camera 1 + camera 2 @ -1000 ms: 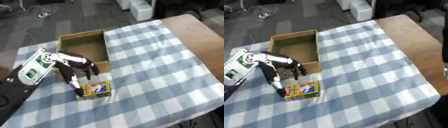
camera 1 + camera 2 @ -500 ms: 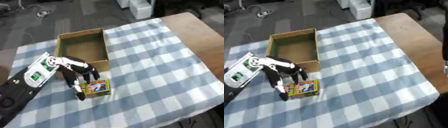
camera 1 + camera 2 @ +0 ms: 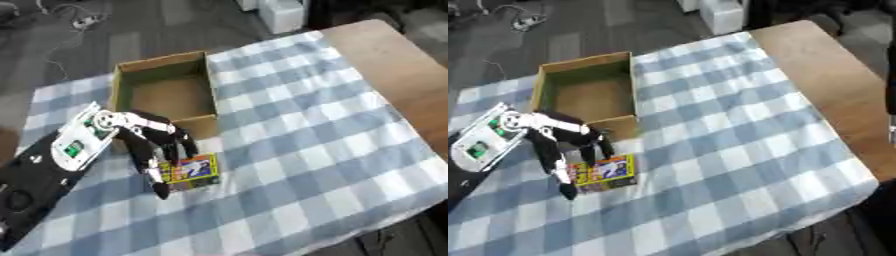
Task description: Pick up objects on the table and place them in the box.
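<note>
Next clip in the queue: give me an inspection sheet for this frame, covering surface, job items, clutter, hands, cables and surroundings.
Surface: table with bare wood at the right, the rest under a blue-and-white checked cloth.
Job items: open cardboard box, nothing seen inside; small colourful flat packet lying on the cloth just in front of the box.
Clutter: nothing seen.
Hands: left hand reaching down over the packet's left edge, fingers spread and pointing down; whether they touch the packet cannot be told. Right hand partly in view at the right edge.
Cables: a light cable on the floor at the far left.
Surroundings: dark floor, a white unit beyond the table.
</note>
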Motion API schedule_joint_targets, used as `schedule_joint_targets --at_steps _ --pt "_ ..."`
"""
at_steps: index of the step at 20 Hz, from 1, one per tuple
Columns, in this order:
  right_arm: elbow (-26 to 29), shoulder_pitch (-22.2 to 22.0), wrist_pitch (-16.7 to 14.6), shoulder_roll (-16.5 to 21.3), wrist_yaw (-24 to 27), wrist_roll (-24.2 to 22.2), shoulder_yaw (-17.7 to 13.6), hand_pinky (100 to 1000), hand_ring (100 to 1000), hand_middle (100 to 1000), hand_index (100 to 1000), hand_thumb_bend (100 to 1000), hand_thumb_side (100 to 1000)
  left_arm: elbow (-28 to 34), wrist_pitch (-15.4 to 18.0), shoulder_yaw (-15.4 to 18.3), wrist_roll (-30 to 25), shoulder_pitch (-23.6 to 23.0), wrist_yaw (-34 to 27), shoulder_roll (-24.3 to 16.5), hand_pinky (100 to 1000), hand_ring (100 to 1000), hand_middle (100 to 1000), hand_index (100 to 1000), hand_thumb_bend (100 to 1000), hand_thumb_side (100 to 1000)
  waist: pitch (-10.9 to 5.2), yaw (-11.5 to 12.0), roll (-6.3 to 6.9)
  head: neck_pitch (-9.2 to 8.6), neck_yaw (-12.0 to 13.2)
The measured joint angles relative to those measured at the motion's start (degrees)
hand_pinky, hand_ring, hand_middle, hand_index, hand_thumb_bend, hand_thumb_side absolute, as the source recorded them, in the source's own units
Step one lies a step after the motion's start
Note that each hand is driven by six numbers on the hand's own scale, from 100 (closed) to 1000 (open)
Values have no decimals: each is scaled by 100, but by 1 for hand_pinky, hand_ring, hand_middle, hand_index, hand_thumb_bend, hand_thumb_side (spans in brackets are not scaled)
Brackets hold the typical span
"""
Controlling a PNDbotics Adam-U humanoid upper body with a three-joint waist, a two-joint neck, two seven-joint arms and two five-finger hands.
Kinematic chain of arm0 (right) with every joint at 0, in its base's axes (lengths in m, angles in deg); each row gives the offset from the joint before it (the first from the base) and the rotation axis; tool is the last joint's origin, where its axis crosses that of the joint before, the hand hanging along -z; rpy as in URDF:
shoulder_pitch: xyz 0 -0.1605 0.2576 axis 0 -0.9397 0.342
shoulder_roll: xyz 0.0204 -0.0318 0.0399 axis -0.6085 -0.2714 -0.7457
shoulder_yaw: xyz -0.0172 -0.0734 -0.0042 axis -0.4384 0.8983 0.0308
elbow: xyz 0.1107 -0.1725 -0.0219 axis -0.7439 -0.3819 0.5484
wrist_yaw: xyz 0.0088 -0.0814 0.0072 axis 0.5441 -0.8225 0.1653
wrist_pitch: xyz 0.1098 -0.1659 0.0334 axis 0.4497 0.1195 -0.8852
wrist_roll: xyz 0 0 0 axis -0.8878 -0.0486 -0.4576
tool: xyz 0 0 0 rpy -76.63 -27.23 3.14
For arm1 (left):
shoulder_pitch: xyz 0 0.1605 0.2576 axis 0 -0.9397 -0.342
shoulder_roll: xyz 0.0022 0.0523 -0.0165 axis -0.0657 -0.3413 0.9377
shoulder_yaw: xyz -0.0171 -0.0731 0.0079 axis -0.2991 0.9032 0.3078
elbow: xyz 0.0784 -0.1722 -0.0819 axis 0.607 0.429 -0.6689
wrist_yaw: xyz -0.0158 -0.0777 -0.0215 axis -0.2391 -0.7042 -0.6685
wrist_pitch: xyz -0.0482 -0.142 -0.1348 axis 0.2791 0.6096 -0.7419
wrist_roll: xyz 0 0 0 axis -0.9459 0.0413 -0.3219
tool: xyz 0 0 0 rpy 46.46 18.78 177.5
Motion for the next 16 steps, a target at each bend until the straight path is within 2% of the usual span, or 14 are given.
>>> schedule_joint_targets --at_steps 2,6,11,13,16 --pt "0 0 0 0 0 0 0 360 309 350 568 100 1000 -29 29 -7 1 9 44 12 620 738 809 873 1000 303 -3 -1 0 0 -1" --pt "0 0 0 0 0 0 0 360 309 350 568 100 1000 -39 79 -2 7 10 69 43 637 758 848 882 1000 315 -12 -1 0 0 -5" --pt "0 0 1 0 0 0 0 360 309 350 568 100 1000 19 78 56 4 39 -6 132 702 809 911 942 1000 330 -12 -1 0 0 -13" --pt "0 0 1 0 0 0 0 360 309 349 568 100 1000 47 59 91 -3 69 -18 189 735 813 911 969 1000 334 -13 -2 0 0 -21" --pt "0 0 2 0 0 1 -1 360 309 349 568 100 1000 72 15 153 -7 94 47 248 749 817 904 964 1000 345 -13 -3 0 0 -34"
